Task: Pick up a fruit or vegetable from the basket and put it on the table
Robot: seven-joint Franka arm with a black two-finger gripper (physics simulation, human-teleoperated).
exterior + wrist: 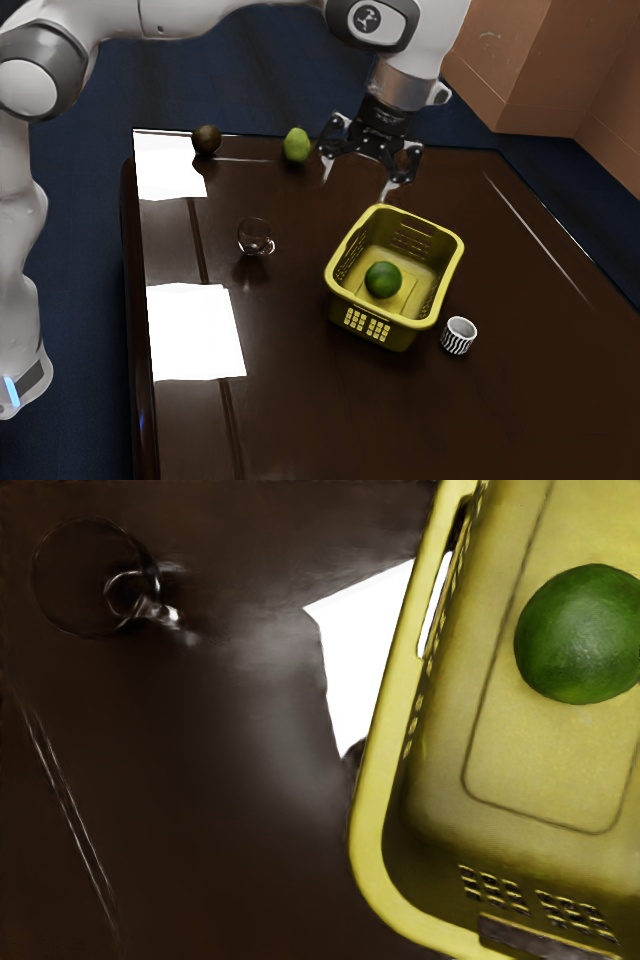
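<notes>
Pincer point(357, 187) spread wide, holding nothing, beside the basket's airspace. Its likely target, a green fruit point(383, 280), lies inside the yellow basket point(380, 314). Coming down off-centre could clip the rim; pinching that round skin too high could send it rolling. The arm point(225, 14) arches over the desk point(300, 420), its wrist pointing down.
</notes>
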